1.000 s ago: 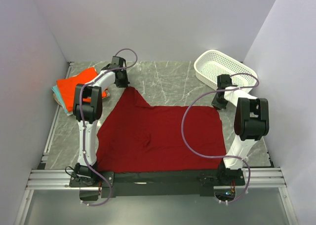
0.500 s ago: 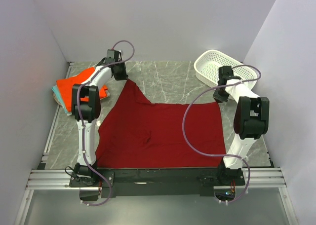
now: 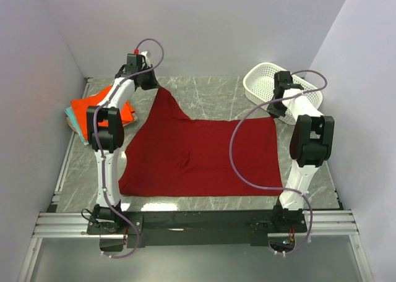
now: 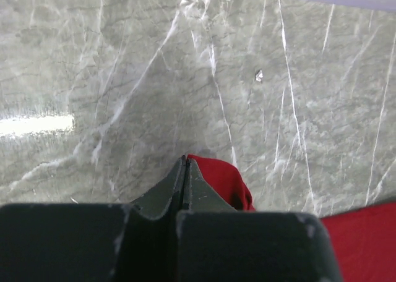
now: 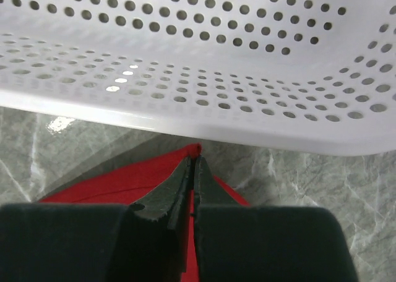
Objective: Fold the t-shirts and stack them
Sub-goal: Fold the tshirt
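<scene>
A dark crimson t-shirt (image 3: 198, 158) lies spread over the middle of the table. My left gripper (image 3: 154, 86) is shut on its far left corner (image 4: 216, 177), pinched between the fingertips. My right gripper (image 3: 276, 114) is shut on its far right corner (image 5: 154, 174), just in front of the basket wall. A bright orange t-shirt (image 3: 93, 106) lies at the far left on top of folded teal and tan shirts (image 3: 72, 122).
A white perforated basket (image 3: 272, 84) stands at the far right, its wall (image 5: 216, 78) filling the right wrist view close to my fingers. Grey marble table (image 3: 210, 96) shows behind the red shirt. Walls close in on three sides.
Both grippers have moved away from me toward the back of the table, drawing the red shirt with them. Its near edge has slid off the front rail.
</scene>
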{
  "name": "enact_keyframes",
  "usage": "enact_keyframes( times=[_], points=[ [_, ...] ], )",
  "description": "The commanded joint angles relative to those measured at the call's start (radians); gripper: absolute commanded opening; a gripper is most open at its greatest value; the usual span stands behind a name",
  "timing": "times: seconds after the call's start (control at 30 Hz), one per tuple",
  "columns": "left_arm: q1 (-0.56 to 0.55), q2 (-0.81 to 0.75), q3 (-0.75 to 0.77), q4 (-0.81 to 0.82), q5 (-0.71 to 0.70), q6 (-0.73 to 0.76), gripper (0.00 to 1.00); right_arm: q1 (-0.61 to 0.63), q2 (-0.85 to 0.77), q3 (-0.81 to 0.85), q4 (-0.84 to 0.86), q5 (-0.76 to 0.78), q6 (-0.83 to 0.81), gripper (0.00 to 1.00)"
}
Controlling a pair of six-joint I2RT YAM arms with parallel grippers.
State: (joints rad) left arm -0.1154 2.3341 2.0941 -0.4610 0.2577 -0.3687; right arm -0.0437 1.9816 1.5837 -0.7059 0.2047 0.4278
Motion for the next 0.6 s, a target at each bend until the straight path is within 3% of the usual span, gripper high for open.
enact_keyframes(
  times=[0.0, 0.23, 0.57],
  points=[
    [0.006, -0.148, -0.066, 0.085, 0.057, 0.036, 0.0, 0.001, -0.032, 0.045, -0.027, 0.019, -0.009, 0.0],
    [0.008, -0.422, -0.441, 0.166, 0.057, 0.047, 0.0, 0.001, -0.156, -0.074, 0.003, 0.009, -0.014, 0.0],
    [0.008, -0.74, -0.808, 0.177, 0.032, 0.011, 0.0, 0.002, -0.299, -0.252, 0.029, 0.005, -0.015, 0.0]
  ],
)
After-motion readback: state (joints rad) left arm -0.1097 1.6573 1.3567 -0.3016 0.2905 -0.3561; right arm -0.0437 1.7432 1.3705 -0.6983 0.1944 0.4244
